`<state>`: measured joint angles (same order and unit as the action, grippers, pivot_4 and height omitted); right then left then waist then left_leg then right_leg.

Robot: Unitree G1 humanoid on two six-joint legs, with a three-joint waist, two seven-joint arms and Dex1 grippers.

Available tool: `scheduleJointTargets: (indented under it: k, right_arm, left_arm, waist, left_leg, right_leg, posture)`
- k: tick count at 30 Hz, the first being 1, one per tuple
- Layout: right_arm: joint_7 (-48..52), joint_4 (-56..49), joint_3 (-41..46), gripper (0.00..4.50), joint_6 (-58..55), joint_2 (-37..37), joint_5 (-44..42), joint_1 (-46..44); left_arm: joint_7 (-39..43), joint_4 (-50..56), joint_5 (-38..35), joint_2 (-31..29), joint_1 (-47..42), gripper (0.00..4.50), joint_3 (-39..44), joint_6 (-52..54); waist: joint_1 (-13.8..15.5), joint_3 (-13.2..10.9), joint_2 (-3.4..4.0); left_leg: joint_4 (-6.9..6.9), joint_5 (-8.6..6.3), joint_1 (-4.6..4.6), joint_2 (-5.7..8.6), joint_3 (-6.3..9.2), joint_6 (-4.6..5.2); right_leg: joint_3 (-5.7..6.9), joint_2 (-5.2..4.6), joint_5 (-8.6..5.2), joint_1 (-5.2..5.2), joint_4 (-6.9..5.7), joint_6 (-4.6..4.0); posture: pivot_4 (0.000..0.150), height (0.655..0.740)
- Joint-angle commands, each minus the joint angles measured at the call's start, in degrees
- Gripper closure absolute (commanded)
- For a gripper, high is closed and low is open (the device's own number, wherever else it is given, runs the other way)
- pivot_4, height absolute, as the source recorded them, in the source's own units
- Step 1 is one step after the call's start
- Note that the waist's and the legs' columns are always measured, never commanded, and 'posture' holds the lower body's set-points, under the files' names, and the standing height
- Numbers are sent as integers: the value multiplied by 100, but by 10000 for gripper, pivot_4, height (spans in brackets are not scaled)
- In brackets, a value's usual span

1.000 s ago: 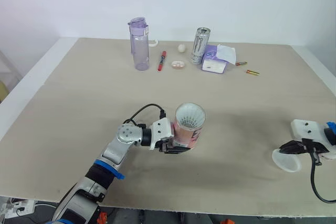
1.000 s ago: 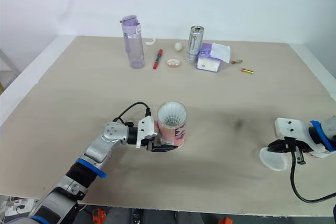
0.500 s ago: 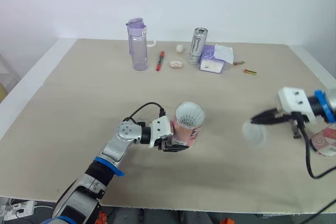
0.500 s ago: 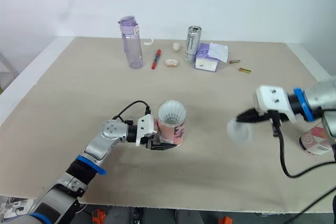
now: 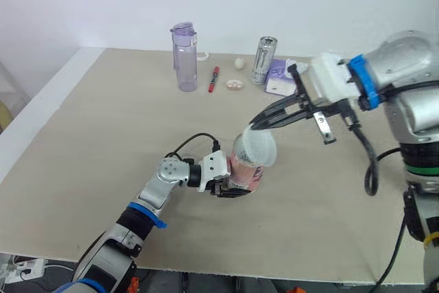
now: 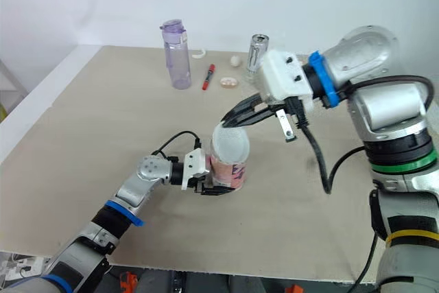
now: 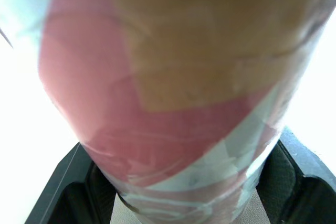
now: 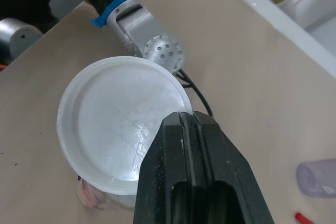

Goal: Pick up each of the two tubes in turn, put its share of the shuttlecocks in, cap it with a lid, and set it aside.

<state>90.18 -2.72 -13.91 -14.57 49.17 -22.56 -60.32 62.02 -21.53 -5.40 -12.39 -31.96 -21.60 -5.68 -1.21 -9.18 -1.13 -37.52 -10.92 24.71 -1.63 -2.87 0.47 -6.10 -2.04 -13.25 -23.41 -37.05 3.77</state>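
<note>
While the pink-and-white cardboard tube (image 5: pixel 245 175) stands upright on the beige table (image 5: pixel 103 135), the left gripper (image 5: pixel 232 190) clamps its base and the right gripper (image 5: pixel 257 125) pinches a translucent white plastic lid (image 5: pixel 258 149) over its mouth. Left wrist view: pink, tan and white wall between both black fingers (image 7: pixel 63 187). Right wrist view: closed fingers grip the lid's rim.

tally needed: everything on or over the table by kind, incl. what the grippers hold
Tube: 1
Lid: 1
Bottle: 1
Can: 1
Pen: 1
Ball: 1
Tissue pack: 1
Small pale bits, kind unclear: 2
Total: 9
</note>
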Motion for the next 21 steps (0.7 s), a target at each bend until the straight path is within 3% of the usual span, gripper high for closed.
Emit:
scheduleJointTargets:
  k: [1, 13, 21]
  right_arm:
    - [231, 153, -100, 44434, 325, -114, 192, -214]
    - [232, 932, -621, 44434, 1377, -48, 572, -469]
    - [232, 826, -858, 44434, 1487, -20, 477, -433]
  left_arm:
    - [57, -83, 183, -174, 78, 14917, -90, 340]
    - [74, 231, 186, -276, 189, 14917, -98, 678]
    - [30, 205, 210, -285, 176, 14917, -100, 695]
  waist:
    - [-7, 0, 0]
    - [-19, 0, 0]
    - [-23, 0, 0]
  left_leg:
    - [0, 0, 3, 0, -1, 2]
    - [12, -2, 8, -4, -3, -1]
    - [14, -2, 8, -7, -3, -1]
  right_leg:
    - [-1, 0, 5, -2, 0, -9]
    - [14, 20, -1, -11, -1, -14]
    - [13, 19, -2, -11, -1, -17]
  posture:
    - [1500, 7400]
    - [1500, 7400]
    - [1500, 7400]
